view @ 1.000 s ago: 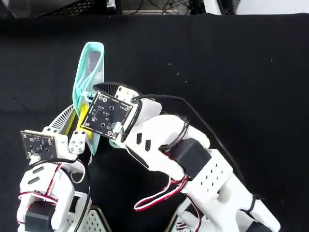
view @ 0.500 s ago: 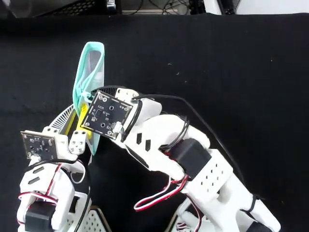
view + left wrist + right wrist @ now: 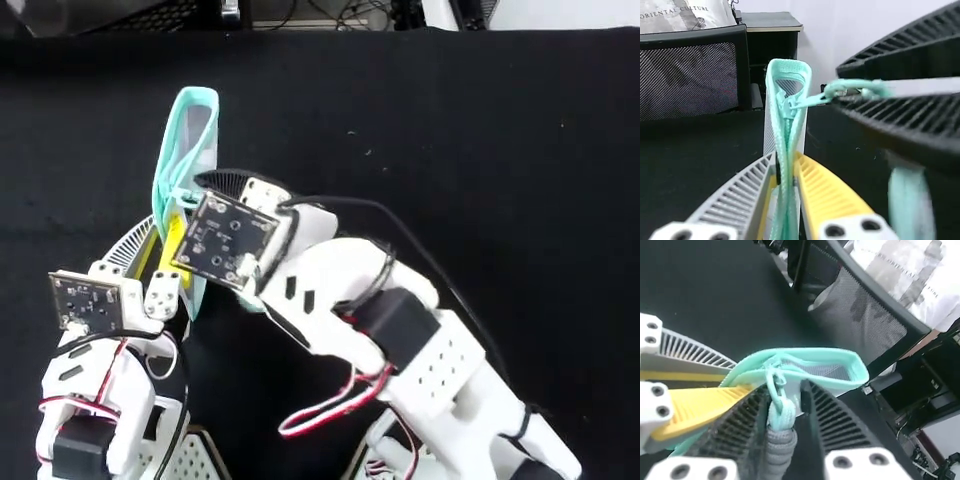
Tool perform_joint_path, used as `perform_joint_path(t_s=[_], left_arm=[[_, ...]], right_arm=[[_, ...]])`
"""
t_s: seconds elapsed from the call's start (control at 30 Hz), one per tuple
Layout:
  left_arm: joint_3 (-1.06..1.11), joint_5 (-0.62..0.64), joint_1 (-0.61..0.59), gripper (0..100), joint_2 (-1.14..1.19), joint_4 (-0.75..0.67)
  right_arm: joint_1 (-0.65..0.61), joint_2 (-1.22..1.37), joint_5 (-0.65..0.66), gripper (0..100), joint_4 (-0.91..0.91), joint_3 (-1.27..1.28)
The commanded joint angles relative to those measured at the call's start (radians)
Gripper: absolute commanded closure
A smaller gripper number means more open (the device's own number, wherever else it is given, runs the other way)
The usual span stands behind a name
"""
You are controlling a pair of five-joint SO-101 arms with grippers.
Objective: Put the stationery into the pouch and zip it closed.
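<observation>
While the black counter [image 3: 480, 150] lies under the mint pouch [image 3: 188, 130], held on edge, the left jaws are clamped on its near end and the right jaws pinched closed on the zipper pull [image 3: 812, 100]. Zipping seems in hand; next, the pull likely needs drawing toward the open far end against the left's hold.

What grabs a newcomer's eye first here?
The mint-green mesh zip pouch stands on edge at the left of the black cloth table, its far end gaping open. The left hand, with grey and yellow ribbed fingers, clamps the pouch's near end. The black-fingered right hand pinches the mint cord zipper pull.
</observation>
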Motion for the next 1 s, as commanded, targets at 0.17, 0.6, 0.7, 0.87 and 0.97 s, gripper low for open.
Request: perform_joint_path(t_s=[0.17,0.6,0.7,0.87,0.97], left_arm=[[0.008,-0.012,0.005,97,-0.002,-0.002],[0.007,-0.012,0.005,97,-0.002,0.0],[0.007,-0.012,0.005,97,-0.002,0.003],[0.008,-0.012,0.005,97,-0.002,0.003],[0.007,-0.008,0.007,97,-0.002,0.003]], right_arm=[[0.014,0.016,0.0,88.8,-0.006,-0.045],[0.021,0.022,0.008,97.0,-0.009,-0.047],[0.046,0.018,0.003,98.5,-0.005,-0.067],[0.084,0.016,0.0,98.6,-0.009,-0.084],[0.084,0.016,0.0,98.6,-0.011,-0.088]])
